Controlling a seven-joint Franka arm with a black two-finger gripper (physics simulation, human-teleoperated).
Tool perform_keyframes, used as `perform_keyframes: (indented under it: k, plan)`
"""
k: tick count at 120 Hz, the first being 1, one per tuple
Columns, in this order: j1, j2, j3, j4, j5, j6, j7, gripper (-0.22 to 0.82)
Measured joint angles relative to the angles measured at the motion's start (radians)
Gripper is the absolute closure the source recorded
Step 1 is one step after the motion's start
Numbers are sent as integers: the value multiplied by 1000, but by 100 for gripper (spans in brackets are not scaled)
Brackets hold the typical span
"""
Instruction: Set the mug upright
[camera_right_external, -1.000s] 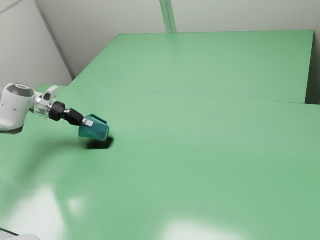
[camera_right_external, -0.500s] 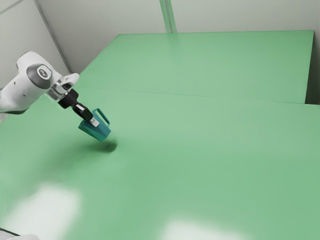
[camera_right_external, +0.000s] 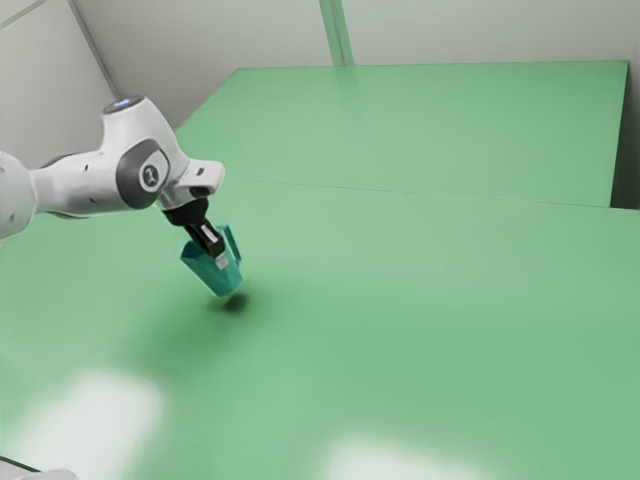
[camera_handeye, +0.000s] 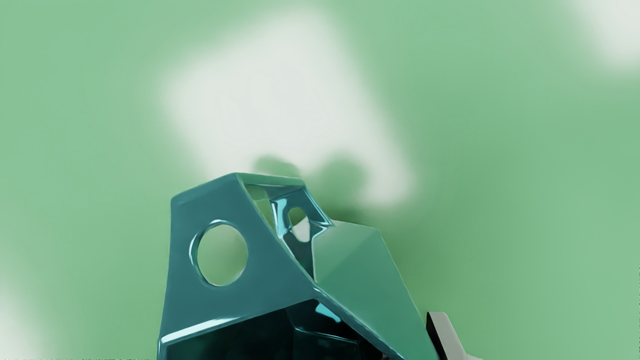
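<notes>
In the exterior view, the mug (camera_right_external: 212, 277) is at about half past eight from the middle of the view, held in the gripper (camera_right_external: 220, 262) and tilted. Its mouth leans toward ten or eleven o'clock, its base toward four or five, and its handle (camera_right_external: 235, 245) is toward one. The shadow (camera_right_external: 237, 302) on the table (camera_right_external: 400, 320) is close under the base; whether the lowest edge touches is hard to tell. The step in hand looks like righting the mug: the hand should turn its mouth toward twelve, seat the base flat, then let go.
</notes>
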Motion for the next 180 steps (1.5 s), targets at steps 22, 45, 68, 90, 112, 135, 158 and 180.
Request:
perform_keyframes:
  k: [22, 45, 68, 90, 112, 135, 158, 180]
  plan:
    - [-24, -12, -32, -61, 25, 62, -92, 79]
    - [-55, -3, -53, -98, 89, 121, -165, 79]
    - [-52, -1, -61, -122, 135, 158, -222, 78]
    - [-18, -6, -61, -140, 146, 182, -259, 54]
    - [31, -40, -70, -152, 147, 191, -280, 23]
    - [-18, -141, -95, -149, 147, 183, -296, 9]
    - [-27, -181, -95, -29, 134, 92, -307, 4]
    - [-25, -130, -94, 189, 94, -109, -319, 2]
